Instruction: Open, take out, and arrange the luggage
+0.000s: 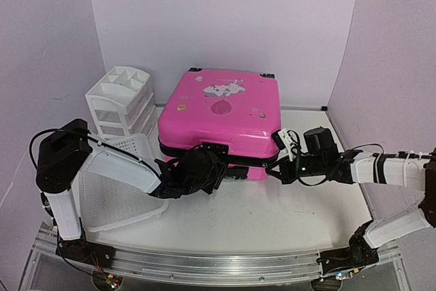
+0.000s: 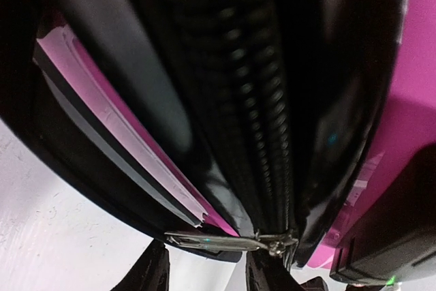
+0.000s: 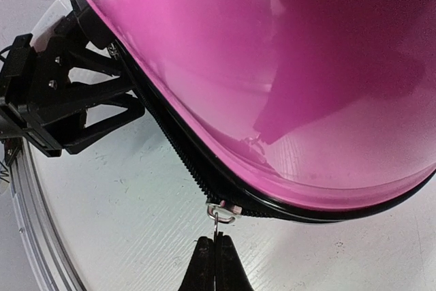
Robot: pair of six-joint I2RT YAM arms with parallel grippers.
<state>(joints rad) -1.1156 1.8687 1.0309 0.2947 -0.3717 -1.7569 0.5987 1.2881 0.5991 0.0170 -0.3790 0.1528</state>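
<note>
A white table point(image 1: 272, 216) holds everything; the biggest thing on it is the luggage point(image 1: 218, 110), a bright pink hard case that lies flat in the middle of the table, toward the far wall, with its lid down and its black wheels point(image 1: 194, 70) on the far side; cartoon stickers point(image 1: 223, 90) sit on top of the lid; on the near left of the table is a white mesh basket point(image 1: 116, 202), and just behind it, at the far left and right beside the luggage, stands a white drawer organizer point(image 1: 119, 100); the left arm point(image 1: 116, 165) reaches over the basket to the near side of the luggage, and the right arm point(image 1: 381, 168) comes in from the right to the near right corner of the luggage; a black zipper point(image 2: 266, 134) runs all along the near edge of the case, between the pink top half and the pink bottom half; the left gripper point(image 2: 206, 264) is low against this zipper, and its two black fingers point(image 2: 153, 270) stand apart with a gap between them; a long silver pull point(image 2: 218, 241) lies flat just past the gap, and I cannot tell if the fingers touch it; the right gripper point(image 3: 215, 240) has its two fingers pressed tight together, and they pinch a small silver ring pull point(image 3: 219, 215) that hangs from the zipper at the rounded corner.
</note>
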